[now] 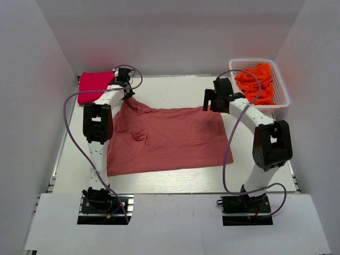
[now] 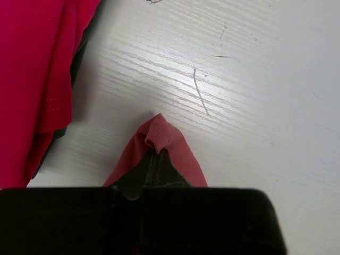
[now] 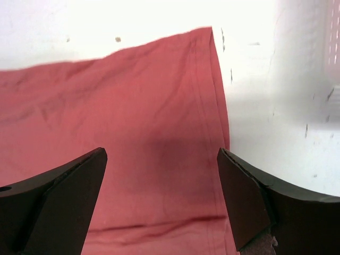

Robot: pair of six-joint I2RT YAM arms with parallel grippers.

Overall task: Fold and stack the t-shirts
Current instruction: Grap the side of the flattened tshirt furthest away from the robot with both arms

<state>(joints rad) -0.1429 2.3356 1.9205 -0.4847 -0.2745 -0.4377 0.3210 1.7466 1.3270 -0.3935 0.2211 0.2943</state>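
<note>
Now the left fingers are clenched on the far-left corner of the salmon shirt, which lies spread across the middle of the desk. The right fingers hang released over its far-right corner, gripping nothing. For a clean fold, the right should probably drop onto that hem corner and pinch it squarely, then the 2 arms lift level together. A crimson shirt lies at far left; orange shirts fill the basket.
</note>
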